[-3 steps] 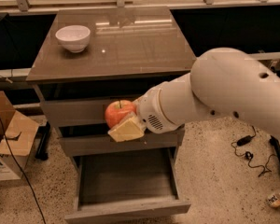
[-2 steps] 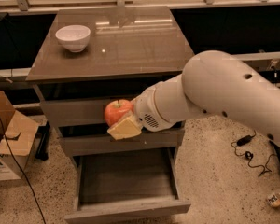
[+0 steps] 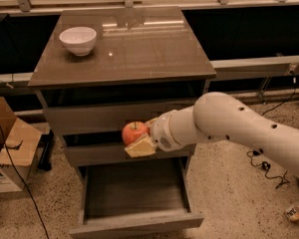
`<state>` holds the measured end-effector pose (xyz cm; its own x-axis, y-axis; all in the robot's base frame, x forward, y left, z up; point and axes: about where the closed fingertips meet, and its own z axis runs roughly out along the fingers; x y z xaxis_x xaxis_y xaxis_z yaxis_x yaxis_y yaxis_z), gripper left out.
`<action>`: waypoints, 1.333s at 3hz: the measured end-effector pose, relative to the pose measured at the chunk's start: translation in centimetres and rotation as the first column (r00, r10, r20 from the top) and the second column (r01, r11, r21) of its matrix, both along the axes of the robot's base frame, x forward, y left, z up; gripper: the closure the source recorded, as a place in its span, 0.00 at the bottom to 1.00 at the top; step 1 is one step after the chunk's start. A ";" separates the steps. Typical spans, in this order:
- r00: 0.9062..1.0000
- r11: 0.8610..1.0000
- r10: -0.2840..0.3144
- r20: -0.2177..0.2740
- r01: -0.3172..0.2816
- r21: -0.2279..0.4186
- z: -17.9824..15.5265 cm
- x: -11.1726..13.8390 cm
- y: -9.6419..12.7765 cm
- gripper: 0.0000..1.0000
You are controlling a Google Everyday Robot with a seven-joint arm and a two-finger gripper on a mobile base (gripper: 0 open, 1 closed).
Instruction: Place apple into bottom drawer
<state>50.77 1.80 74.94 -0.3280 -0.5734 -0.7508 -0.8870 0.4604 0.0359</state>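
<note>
A grey-brown cabinet (image 3: 124,59) is seen from above, filling the middle of the frame. Its bottom drawer (image 3: 134,224) is pulled out at the lower centre, and nothing is seen inside it. A white arm (image 3: 239,128) reaches in from the right edge. At its tip, the gripper (image 3: 141,137) is placed in front of the two upper drawers (image 3: 89,118), just left of centre. The apple (image 3: 134,132) is pinched between its fingers (image 3: 139,148), a pale one pressed against the underside. The apple is held above the open drawer, well apart from its floor. A white bowl (image 3: 78,39) is set on the cabinet top, upper left. The grasp and the drawer opening are judged done; lowering and release are left.
</note>
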 end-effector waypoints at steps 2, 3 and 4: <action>0.991 0.978 -0.032 -0.132 0.058 0.199 -13.6 4.9 -2.6 1.00; 0.987 0.976 -0.028 -0.156 0.060 0.209 -14.9 4.5 -2.3 1.00; 0.986 0.978 -0.054 -0.160 0.085 0.188 -18.0 5.5 -1.2 1.00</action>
<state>56.29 0.58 56.96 -0.4818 -0.3938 -0.7828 -0.8300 0.4916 0.2635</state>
